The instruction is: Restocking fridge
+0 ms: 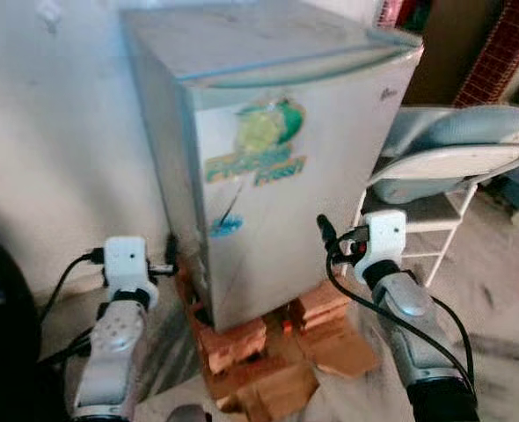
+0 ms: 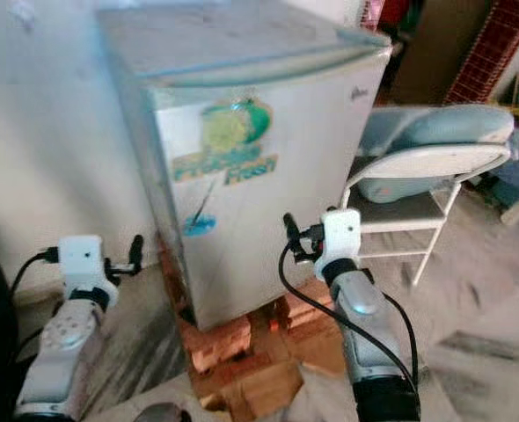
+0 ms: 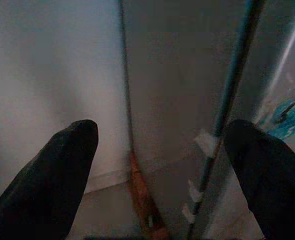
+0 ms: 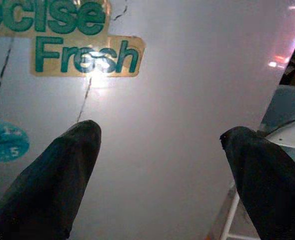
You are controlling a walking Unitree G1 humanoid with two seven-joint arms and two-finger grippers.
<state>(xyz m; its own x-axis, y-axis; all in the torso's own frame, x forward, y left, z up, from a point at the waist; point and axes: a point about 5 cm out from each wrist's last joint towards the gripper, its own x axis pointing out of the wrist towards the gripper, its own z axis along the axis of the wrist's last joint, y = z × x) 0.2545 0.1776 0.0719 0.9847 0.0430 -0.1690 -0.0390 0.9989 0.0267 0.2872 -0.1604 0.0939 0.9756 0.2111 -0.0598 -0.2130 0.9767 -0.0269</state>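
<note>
We see one fridge [image 1: 277, 167] — a small white one with its door shut, so nothing of its contents can be told. It stands against the pale wall [image 1: 57, 132] on a stack of reddish bricks [image 1: 242, 338], too blurred for us to count, with a piece of brown cardboard [image 1: 334, 347] lying under and beside them. On the door we count three stickers: one green and yellow picture [image 1: 264, 127], one label [image 4: 85, 55] ending in the word "Fresh", and one small blue round sticker [image 4: 5, 140] below them.

Two hands are raised before the fridge. Our left hand [image 3: 160, 165] is at the fridge's left side near its lower corner, its two black fingers [image 3: 57, 170] spread wide with nothing between them. Our right hand [image 4: 160, 165] faces the door just below the "Fresh" label, its two fingers [image 4: 62, 165] likewise apart and empty — whether the tips touch the door we cannot tell.

To the right of the fridge stands one white metal chair [image 1: 435, 185] with pale blue cushions [image 1: 479, 123] lying on it.
</note>
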